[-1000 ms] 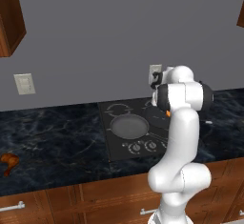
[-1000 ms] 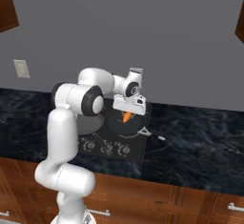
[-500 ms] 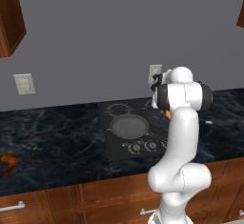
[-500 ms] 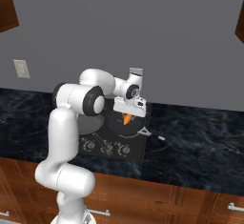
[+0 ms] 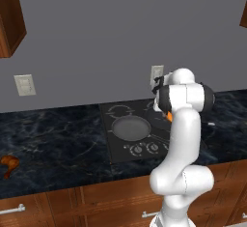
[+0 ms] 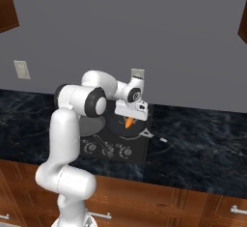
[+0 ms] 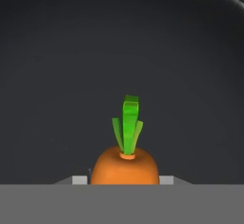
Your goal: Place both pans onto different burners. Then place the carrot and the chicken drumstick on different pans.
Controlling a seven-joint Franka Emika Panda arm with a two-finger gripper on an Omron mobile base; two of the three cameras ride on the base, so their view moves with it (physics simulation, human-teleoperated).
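Note:
My gripper (image 6: 129,118) is shut on the carrot (image 6: 129,122), which hangs orange and point-down over the right side of the black cooktop (image 6: 139,152). In the hand view the carrot (image 7: 125,168) with its green top sits between the gripper (image 7: 124,180) fingers, right above the dark inside of a pan (image 7: 71,51). That pan's thin handle (image 6: 154,136) points right off the cooktop. Another dark grey pan (image 5: 129,127) rests on the front left burner. The chicken drumstick (image 5: 7,164) lies on the counter far to the left.
Four knobs (image 5: 144,148) line the cooktop's front edge. A grey wall with outlets (image 5: 24,84) stands behind the dark marble counter (image 5: 58,144). Wood cabinets hang at the upper corners, and a hood is overhead.

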